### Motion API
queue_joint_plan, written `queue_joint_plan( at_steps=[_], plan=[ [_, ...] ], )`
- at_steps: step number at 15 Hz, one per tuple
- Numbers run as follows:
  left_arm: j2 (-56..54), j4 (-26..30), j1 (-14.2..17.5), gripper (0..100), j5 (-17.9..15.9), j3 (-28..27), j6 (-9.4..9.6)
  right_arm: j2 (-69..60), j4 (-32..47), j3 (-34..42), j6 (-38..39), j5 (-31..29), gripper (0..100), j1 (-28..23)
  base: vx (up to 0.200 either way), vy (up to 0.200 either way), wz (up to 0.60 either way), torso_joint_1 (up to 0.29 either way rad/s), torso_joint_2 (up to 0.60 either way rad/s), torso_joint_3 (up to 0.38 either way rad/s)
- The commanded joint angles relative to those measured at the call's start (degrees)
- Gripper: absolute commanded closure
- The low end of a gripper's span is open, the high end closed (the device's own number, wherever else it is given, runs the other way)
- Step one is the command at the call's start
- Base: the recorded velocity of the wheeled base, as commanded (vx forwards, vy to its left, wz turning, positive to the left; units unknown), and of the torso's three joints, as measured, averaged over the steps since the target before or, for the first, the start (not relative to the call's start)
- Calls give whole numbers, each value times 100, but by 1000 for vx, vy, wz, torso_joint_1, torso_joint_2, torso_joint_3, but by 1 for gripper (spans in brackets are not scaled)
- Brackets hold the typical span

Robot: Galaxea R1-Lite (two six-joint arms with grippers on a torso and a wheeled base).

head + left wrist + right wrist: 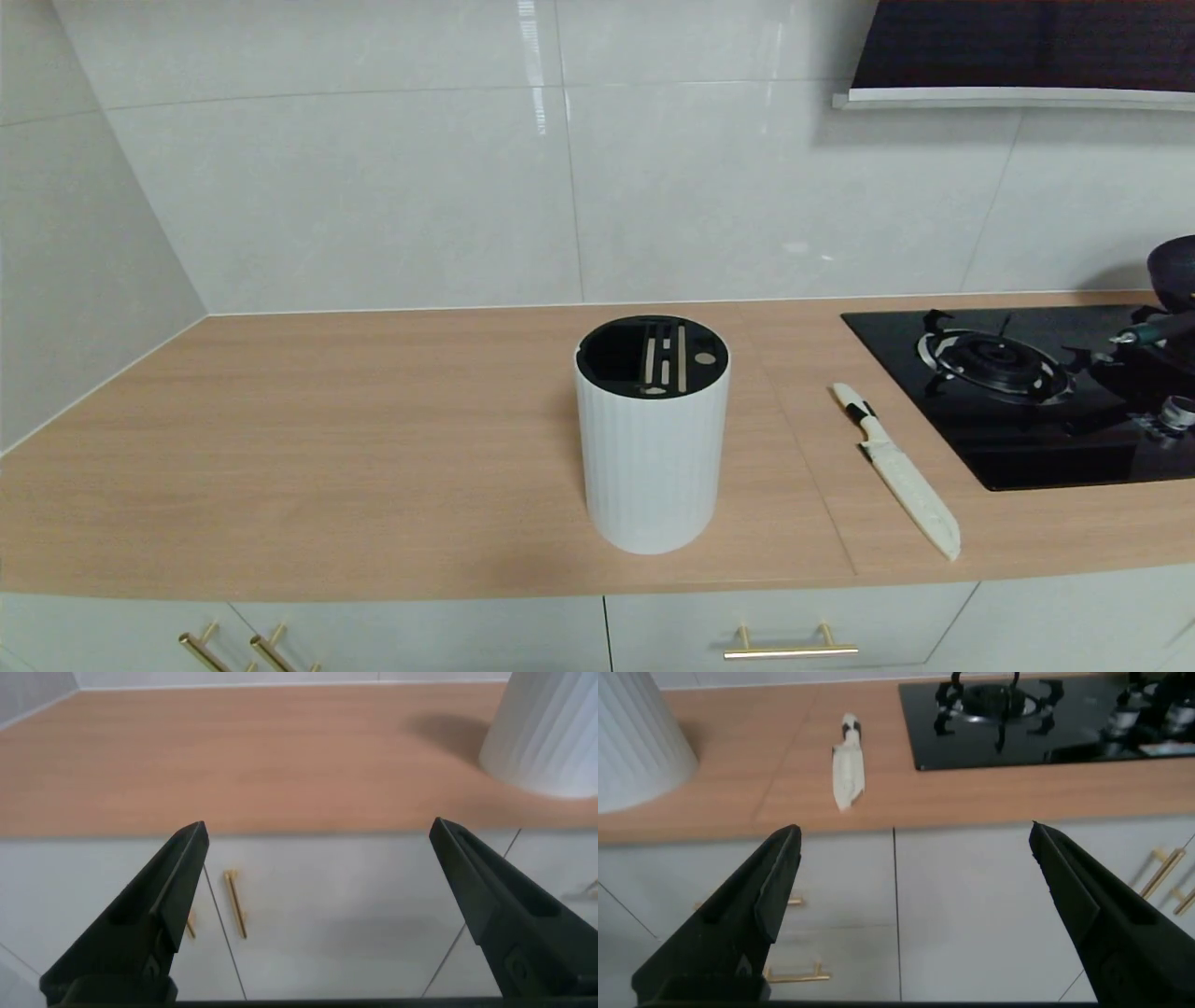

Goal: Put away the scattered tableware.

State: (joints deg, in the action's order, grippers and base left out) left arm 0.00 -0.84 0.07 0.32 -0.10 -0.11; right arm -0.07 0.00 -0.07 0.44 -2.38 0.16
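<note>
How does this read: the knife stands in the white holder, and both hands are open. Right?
No. The knife lies flat on the counter, between the holder and the stove, as the head view shows. The left hand and right hand are open.

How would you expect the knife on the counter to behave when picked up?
The knife looks thin and rigid, so it probably stays stiff. It lies flat on the counter, so getting under it may be awkward and it could slide when pushed. Its flat shape suggests it won't roll.
</note>
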Motion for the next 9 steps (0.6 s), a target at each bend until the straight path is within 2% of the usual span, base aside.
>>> queue_joint_plan(
  at_steps=[1, 6, 9],
  plan=[
    [0, -4, 1, 0, 3, 1, -7, 7, 0, -1, 0, 0, 0, 2, 0, 0, 0, 246, -574, -320],
    [0, -4, 1, 0, 3, 1, -7, 7, 0, -1, 0, 0, 0, 2, 0, 0, 0, 260, -595, -325],
    [0, -4, 1, 0, 3, 1, -7, 7, 0, -1, 0, 0, 0, 2, 0, 0, 0, 209, -457, -246]
  ],
)
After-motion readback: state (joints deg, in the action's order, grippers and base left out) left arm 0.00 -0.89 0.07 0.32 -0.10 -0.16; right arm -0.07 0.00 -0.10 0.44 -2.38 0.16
